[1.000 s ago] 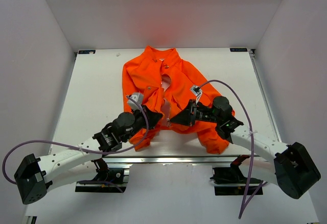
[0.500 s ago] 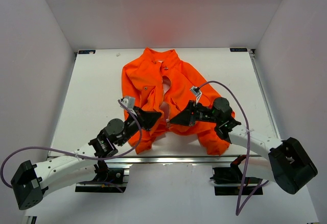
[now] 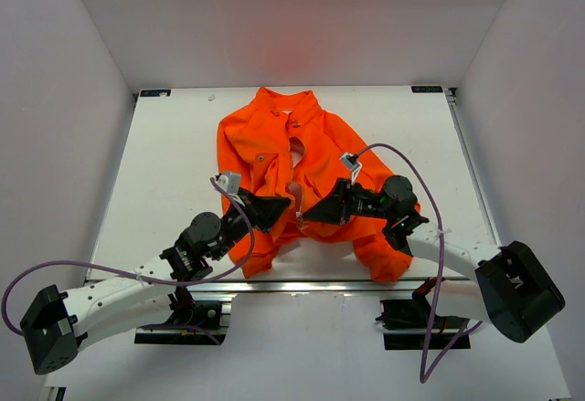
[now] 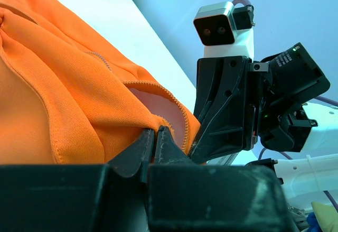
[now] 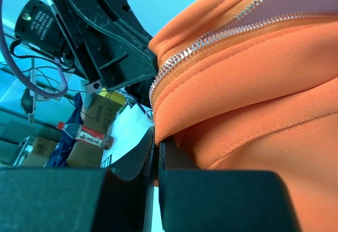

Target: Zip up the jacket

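Orange jacket (image 3: pixel 265 145) lies on the white desk (image 3: pixel 164 163), collar toward the far edge, hem at the near edge, right between your grippers. Your left gripper (image 4: pixel 153 138) is pinched tight on the hem of one front panel; your right gripper (image 5: pixel 157 143) is clamped on the other front edge, just under the zipper teeth (image 5: pixel 211 37). You can see the front gaping, pink lining (image 4: pixel 158 101) showing.
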Controlling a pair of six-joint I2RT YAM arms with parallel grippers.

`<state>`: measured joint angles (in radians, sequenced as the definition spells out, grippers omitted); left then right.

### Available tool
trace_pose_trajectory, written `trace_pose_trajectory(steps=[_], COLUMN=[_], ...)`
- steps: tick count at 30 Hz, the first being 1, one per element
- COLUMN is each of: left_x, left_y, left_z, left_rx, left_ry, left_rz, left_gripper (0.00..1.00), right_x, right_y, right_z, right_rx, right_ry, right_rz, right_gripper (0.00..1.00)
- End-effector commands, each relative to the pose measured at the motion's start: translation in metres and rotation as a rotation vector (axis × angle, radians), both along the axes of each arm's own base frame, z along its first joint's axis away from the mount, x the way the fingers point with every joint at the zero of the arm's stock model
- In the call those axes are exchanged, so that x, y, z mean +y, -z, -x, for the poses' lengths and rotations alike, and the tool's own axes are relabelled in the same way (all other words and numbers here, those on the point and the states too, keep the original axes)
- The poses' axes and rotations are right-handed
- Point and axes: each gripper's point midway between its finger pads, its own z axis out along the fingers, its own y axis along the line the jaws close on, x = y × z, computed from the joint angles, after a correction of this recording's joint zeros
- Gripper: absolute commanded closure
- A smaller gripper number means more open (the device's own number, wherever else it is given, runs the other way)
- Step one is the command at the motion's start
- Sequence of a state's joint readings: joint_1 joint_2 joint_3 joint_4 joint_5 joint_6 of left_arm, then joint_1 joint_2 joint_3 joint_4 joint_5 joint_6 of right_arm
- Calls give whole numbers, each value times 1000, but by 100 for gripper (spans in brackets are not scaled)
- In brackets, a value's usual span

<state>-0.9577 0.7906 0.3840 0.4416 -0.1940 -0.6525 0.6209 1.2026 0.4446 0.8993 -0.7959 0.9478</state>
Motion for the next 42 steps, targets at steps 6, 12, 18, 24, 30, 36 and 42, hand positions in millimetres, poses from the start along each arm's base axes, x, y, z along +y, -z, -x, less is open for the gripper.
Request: trace_pose_trajectory(steps=[6, 12, 18, 24, 30, 36, 42], left_x=[-5, -4, -5, -4, -5, -6, -6], left_y=[-18, -21, -19, -17, -15, -13, -14], left_z=[6, 7, 8, 7, 6, 7, 7], left_rx=[-43, -49, -42, -36, -30, -28, -27], left_ry=[40, 43, 47, 43, 40, 45, 48], left_rz=[53, 66, 73, 73, 66, 63, 66], left_gripper=[100, 100, 100, 100, 100, 100, 100], right_x=[0, 3, 3, 4, 4, 5, 5], right_y=[-28, -26, -30, -32, -36, -34, -37], right_z=[2, -4, -5, -6, -6, -8, -8], right_rx=[-83, -68, -81, -88, -97, -97, -100], right_ry=[-19, -1, 3, 5, -2, 2, -1], right_rz=[-81, -76, -90, -92, -95, -87, -99], right_gripper=[100, 100, 100, 100, 100, 100, 100])
